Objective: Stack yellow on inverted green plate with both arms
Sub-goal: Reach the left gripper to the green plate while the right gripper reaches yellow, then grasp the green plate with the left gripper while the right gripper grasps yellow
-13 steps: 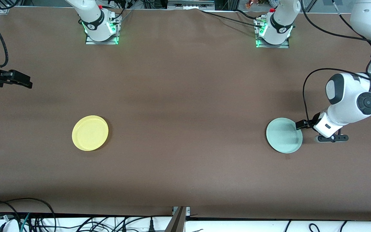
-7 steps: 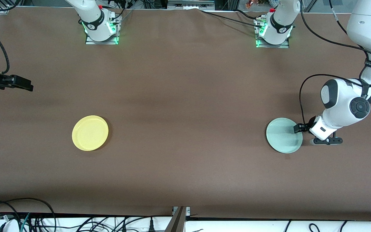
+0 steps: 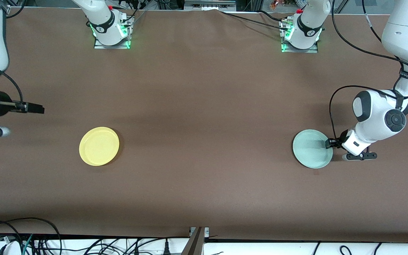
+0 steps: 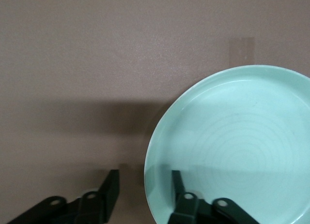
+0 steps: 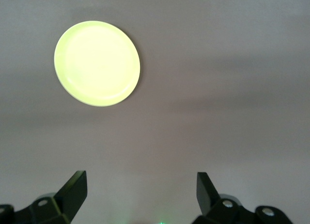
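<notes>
We find the left gripper (image 4: 144, 195) jaws wide astride the green plate (image 3: 311, 148) rim, the right gripper (image 5: 141, 187) wide open, well apart from the yellow plate (image 3: 99, 146).

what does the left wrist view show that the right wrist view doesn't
Only the left wrist view shows the green plate, right side up, with the left gripper open astride its rim, one finger over the inside and the other outside on the table.

Only the right wrist view shows the yellow plate, lying well clear of the open right gripper, which is up in the air.

Both show the brown table and a pair of open black fingers.
</notes>
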You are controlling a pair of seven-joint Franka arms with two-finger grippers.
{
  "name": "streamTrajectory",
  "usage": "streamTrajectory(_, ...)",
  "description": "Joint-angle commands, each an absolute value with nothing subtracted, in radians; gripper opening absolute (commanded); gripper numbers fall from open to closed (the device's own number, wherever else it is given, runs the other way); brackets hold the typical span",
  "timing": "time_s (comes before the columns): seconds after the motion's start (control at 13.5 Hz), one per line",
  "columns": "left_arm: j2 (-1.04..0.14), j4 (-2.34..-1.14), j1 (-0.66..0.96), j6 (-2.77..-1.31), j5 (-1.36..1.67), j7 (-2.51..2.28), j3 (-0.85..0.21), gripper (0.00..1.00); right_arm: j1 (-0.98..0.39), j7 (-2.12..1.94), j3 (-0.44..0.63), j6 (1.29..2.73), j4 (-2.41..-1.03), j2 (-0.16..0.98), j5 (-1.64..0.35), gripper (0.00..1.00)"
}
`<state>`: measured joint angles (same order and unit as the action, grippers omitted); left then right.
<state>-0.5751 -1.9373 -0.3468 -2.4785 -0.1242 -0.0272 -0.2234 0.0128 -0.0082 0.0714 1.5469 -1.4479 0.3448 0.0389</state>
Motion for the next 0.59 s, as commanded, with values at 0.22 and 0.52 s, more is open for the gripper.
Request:
streamTrajectory(0.22, -0.604, -1.916, -0.359, -2.484, -0.156, -0.02, -0.233, 0.36, 0.057, -0.018, 0.06, 1.768, -1.482, 0.514, -0.078, 1.0)
streamTrajectory(0.52, -0.604, -1.916, -0.357, -2.484, -0.156, -0.02, -0.235, 0.3, 0.058, -0.02, 0.058, 1.971, -1.554, 0.596, -0.08, 1.0)
